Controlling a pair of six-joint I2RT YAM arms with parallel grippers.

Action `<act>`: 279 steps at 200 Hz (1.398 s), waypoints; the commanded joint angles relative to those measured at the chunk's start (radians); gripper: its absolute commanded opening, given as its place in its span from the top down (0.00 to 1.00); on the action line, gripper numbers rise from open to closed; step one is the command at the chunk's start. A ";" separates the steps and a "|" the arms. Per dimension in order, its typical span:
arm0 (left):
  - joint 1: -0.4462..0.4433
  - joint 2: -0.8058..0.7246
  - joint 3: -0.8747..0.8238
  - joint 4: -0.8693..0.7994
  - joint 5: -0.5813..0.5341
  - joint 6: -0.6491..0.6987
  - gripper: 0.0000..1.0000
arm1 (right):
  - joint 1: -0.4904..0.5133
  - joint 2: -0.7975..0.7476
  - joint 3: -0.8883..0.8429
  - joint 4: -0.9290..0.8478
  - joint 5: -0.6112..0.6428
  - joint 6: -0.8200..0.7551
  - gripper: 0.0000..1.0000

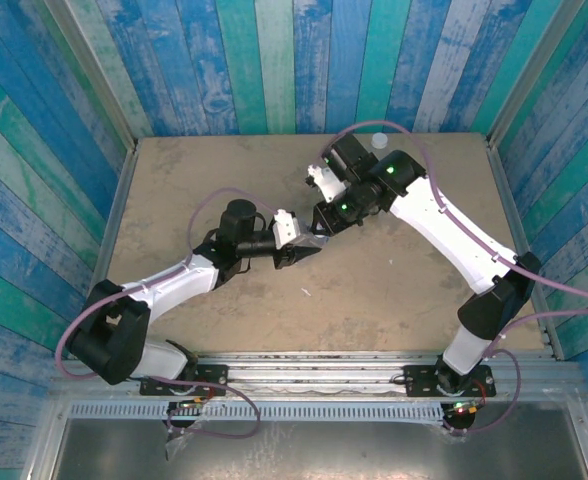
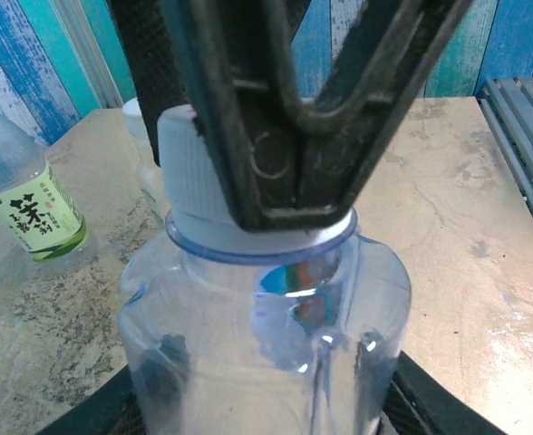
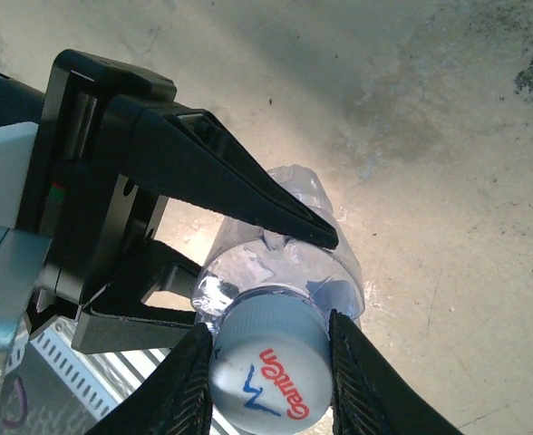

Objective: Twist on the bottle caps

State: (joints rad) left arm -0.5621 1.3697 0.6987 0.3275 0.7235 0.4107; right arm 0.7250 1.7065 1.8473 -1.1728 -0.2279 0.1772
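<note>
Grip matters: my left gripper [image 2: 266,403] clasps the thin, likely crushable clear plastic bottle [image 2: 248,317] mid-body over the tan table [image 3: 430,136]; my right gripper [image 3: 271,331] pinches its light, slippery-looking white red-blue-marked cap [image 3: 266,376].

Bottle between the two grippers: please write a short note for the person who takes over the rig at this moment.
Left gripper: shut on the body of the bottle.
Right gripper: shut on the cap, white with a red and blue mark, which sits on that bottle's neck.
Elsewhere: the green-label bottle stands on the table, its top out of frame. The third bottle, at the far edge, seems to carry a white cap.
Done: cap placed on the neck; I cannot tell if it is tight.
Left: finish turning it, then check the other two bottles.
</note>
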 commanded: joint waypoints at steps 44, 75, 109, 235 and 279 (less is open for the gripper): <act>0.025 -0.010 -0.036 0.144 0.097 -0.071 0.52 | -0.068 -0.094 -0.048 0.051 -0.191 -0.435 0.31; 0.031 -0.005 -0.042 0.234 0.234 -0.169 0.52 | -0.100 -0.213 -0.187 0.192 -0.361 -0.669 0.29; 0.033 0.020 -0.005 0.210 0.367 -0.182 0.52 | -0.114 -0.332 -0.359 0.409 -0.572 -0.743 0.32; 0.031 0.008 0.032 0.227 0.395 -0.210 0.52 | -0.119 -0.338 -0.446 0.492 -0.611 -0.776 0.46; 0.032 0.004 0.042 0.232 0.391 -0.217 0.52 | -0.120 -0.328 -0.447 0.489 -0.611 -0.779 0.53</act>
State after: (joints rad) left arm -0.5327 1.3697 0.7082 0.5316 1.1130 0.2043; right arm 0.6117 1.3689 1.4078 -0.6796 -0.8131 -0.5907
